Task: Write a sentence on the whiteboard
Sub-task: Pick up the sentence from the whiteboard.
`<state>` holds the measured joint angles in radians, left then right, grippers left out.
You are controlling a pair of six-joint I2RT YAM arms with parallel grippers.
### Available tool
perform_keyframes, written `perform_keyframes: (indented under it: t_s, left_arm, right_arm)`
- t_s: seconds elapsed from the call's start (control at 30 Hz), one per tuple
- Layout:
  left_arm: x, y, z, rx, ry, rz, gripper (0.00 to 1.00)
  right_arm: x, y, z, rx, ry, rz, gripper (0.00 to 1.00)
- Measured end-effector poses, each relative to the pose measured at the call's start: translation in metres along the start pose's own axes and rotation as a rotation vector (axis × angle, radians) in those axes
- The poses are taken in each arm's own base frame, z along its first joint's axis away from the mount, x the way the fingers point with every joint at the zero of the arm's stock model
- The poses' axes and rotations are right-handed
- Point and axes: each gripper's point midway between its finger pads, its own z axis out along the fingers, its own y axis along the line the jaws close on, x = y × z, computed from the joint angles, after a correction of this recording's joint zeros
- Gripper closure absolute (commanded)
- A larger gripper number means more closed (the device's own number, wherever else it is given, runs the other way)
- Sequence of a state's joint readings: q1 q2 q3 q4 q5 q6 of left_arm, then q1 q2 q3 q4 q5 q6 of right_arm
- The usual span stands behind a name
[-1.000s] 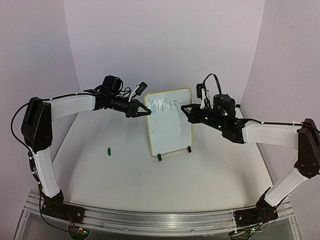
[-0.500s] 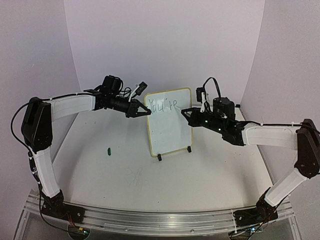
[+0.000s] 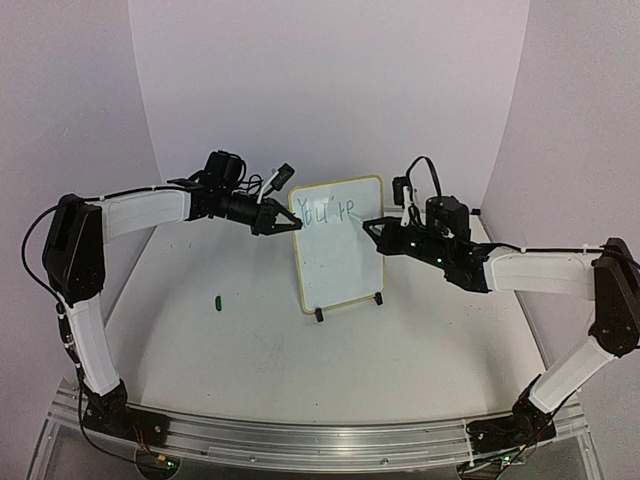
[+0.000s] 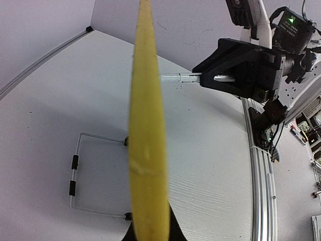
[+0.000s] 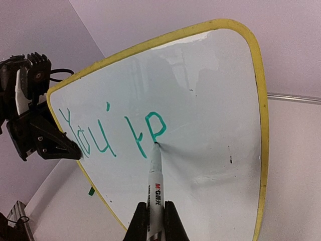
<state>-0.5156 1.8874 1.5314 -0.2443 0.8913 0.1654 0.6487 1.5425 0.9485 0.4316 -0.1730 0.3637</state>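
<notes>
Now left claw pinches the whiteboard edge; right claw holds marker tip on it.

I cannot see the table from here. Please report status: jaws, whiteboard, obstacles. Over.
Left jaws clamp whiteboard at left edge. Right jaws shut on marker, tip touching board. Sentence reads "You're" only. Nothing blocks it.

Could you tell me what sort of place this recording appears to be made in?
Probably a robotics lab test cell: a plain white backdrop curves around a white table, and both arms are bolted to an aluminium rail. The right gripper holds a marker at the whiteboard.
</notes>
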Motion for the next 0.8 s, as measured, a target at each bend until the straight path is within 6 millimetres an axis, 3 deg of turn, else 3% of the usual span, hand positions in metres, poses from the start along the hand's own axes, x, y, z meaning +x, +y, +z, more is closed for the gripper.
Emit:
perform_keyframes:
  t_s: [0.8]
  left_arm:
    - [0.0,-0.001,0.0,0.001,0.001,0.003,1.0]
  right_arm:
    - [-0.006,-0.007,-0.013,0.06,-0.013,-0.015,1.0]
